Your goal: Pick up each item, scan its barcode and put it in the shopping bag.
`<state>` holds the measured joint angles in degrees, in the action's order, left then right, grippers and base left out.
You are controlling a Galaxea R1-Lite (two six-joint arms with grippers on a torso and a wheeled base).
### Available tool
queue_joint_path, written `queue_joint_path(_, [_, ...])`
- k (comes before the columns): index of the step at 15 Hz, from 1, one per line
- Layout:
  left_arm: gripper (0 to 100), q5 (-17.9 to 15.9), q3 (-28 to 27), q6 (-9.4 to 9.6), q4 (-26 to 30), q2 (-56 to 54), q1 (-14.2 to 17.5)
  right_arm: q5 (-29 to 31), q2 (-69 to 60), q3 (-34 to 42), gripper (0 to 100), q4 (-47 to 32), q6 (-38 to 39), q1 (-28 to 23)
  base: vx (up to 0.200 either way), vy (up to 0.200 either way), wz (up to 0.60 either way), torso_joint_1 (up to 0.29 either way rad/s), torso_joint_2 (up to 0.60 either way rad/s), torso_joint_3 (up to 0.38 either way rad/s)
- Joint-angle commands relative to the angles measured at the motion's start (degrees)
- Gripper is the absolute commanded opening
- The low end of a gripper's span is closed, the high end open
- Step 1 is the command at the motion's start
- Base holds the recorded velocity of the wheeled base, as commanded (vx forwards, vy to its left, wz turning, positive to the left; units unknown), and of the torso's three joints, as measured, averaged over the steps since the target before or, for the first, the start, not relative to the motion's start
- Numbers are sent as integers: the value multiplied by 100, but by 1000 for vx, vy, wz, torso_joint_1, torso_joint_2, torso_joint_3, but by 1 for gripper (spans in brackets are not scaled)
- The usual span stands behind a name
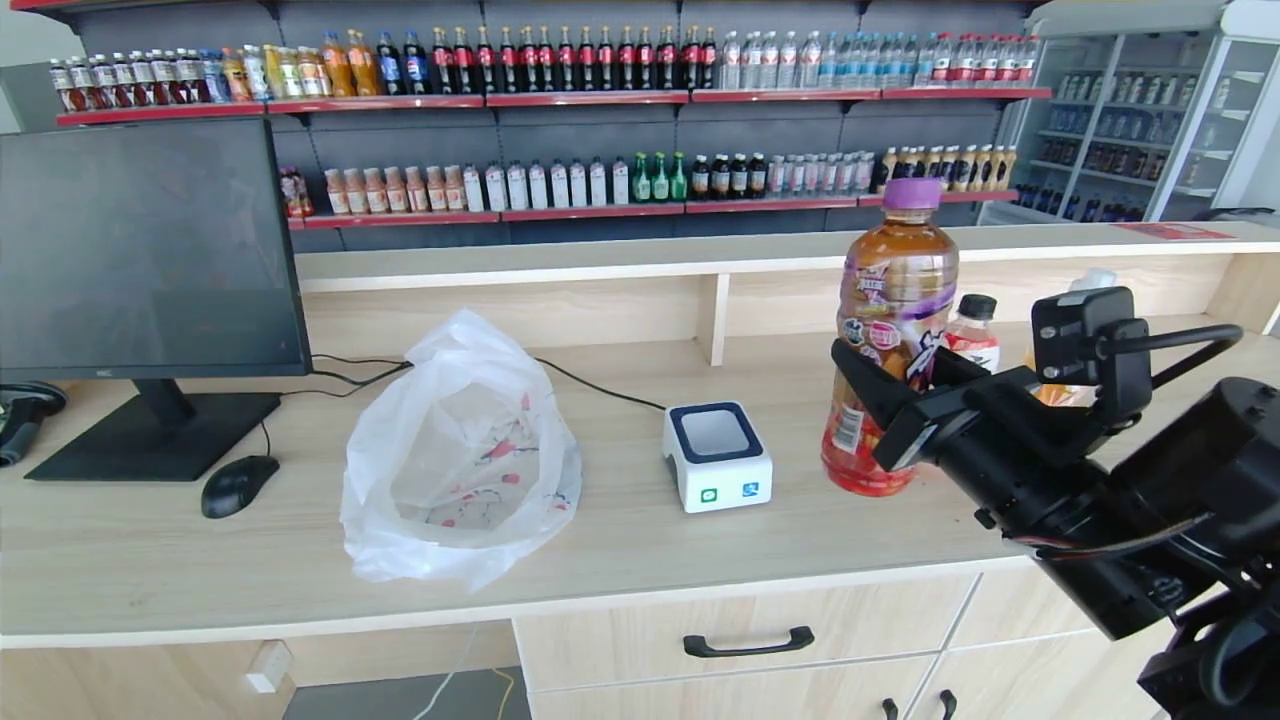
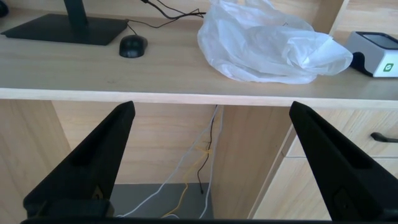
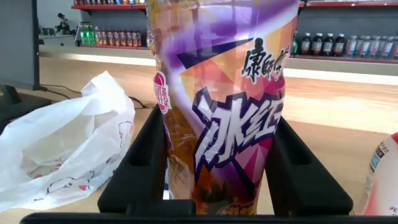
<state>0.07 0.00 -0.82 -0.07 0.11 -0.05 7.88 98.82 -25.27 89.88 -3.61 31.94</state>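
Observation:
A tall amber drink bottle with a purple cap and purple label stands upright in my right gripper, just right of the white barcode scanner. The right wrist view has the black fingers pressed on both sides of the bottle. I cannot tell whether its base touches the counter. The white plastic shopping bag lies slumped left of the scanner. My left gripper hangs open below the counter's front edge, with the bag and scanner above it.
A smaller black-capped bottle and another bottle stand behind my right arm. A monitor, mouse and cables occupy the counter's left end. A raised ledge runs along the back. Drawers sit under the counter.

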Motion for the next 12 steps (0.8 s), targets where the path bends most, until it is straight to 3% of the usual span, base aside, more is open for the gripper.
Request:
queue_joint_path(1, [100,1,0,-6,-1,-2,5,-5,15,-4,0,12,0,-74,0,0,0,0,0,0])
queue_joint_path(12, [100,1,0,-24,-1,-2,5,4,-91,-13,0,12,0,-285,0,200,0,4,1,1])
